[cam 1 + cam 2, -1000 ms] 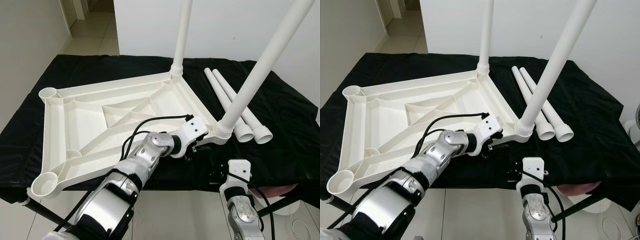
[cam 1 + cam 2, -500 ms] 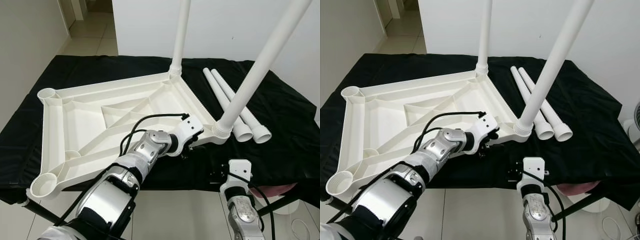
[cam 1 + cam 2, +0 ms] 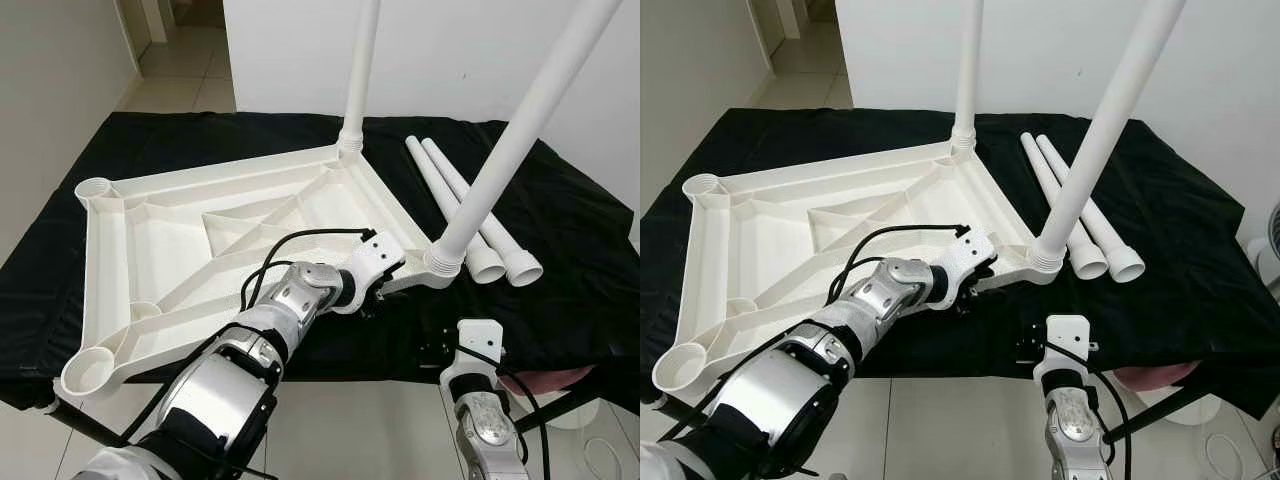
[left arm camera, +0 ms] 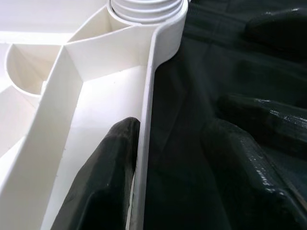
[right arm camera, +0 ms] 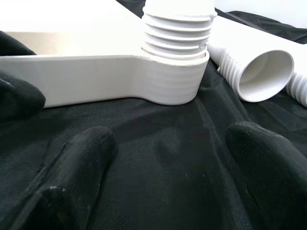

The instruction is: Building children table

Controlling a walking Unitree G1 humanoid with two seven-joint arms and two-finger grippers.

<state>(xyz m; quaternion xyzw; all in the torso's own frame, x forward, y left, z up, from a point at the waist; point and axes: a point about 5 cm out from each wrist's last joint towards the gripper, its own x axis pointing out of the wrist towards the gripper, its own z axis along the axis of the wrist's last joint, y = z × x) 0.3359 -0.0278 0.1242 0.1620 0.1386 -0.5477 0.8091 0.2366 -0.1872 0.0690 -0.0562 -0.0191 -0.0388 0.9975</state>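
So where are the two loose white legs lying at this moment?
The two loose legs lie side by side on the black cloth, on the robot's right of the upturned tabletop, just beyond its near right corner leg.

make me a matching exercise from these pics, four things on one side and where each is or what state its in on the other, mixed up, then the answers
Things
1. left tool
2. right tool
3. two loose legs
4. near-left corner socket

Places or states
A. lying side by side on the black cloth, on the robot's right of the tabletop
B. empty, no leg screwed in
C. open, low at the near edge, facing the corner with a leg in it
D. one finger inside the tabletop rim, one outside it

Pairs
1-D, 2-C, 3-A, 4-B
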